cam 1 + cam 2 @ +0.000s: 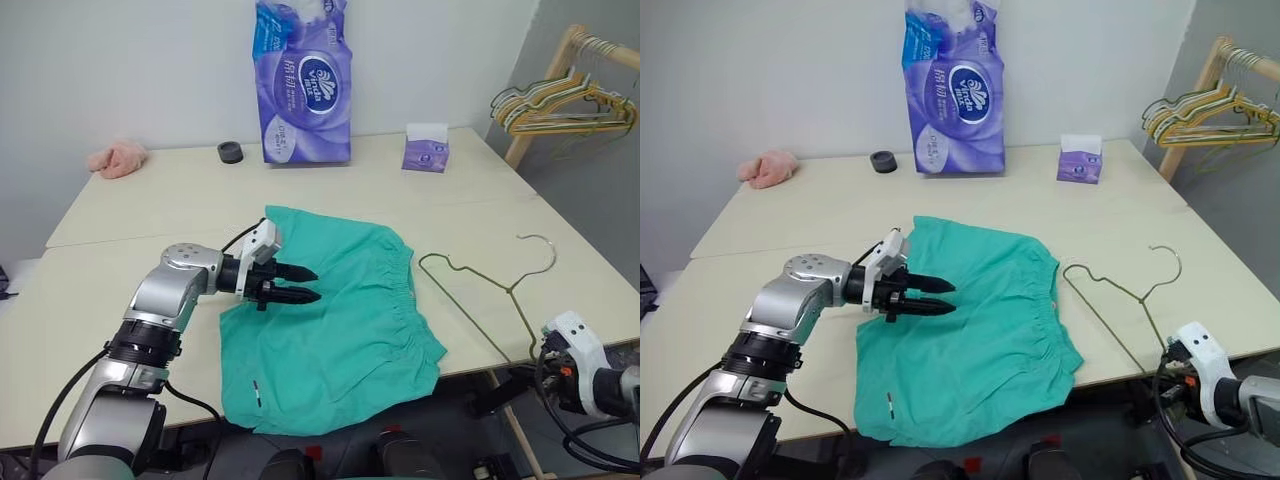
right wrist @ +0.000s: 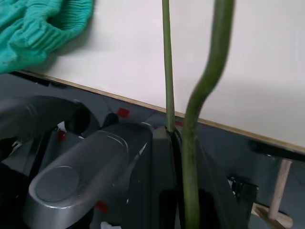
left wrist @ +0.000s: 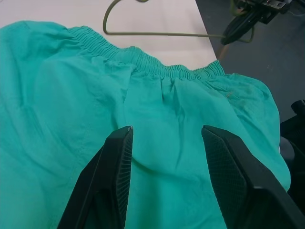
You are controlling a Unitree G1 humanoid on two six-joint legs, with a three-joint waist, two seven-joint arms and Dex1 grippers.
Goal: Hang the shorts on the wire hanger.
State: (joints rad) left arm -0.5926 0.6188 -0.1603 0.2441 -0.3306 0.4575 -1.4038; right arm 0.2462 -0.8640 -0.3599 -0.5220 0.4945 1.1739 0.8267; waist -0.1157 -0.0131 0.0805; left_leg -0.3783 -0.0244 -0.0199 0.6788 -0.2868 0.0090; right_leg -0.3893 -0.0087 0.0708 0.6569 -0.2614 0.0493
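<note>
The teal-green shorts (image 1: pixel 340 330) lie flat on the table, waistband toward the right. One leg hangs over the front edge. My left gripper (image 1: pixel 316 284) hovers over the shorts' middle, pointing right. Its black fingers (image 3: pixel 116 181) stand open with only cloth beneath them. The wire hanger (image 1: pixel 510 291) lies on the table to the right of the waistband, hook pointing away. Its near corner sticks out past the table's front edge. There my right gripper (image 1: pixel 512 372) is shut on the wire, which runs up between its fingers (image 2: pixel 157 157).
The beige table (image 1: pixel 150 200) carries a tall purple tissue pack (image 1: pixel 305 80), a small purple box (image 1: pixel 426 148), a black roll (image 1: pixel 230 152) and a pink cloth lump (image 1: pixel 118 158) along the back. A wooden rack with several hangers (image 1: pixel 570 105) stands at the far right.
</note>
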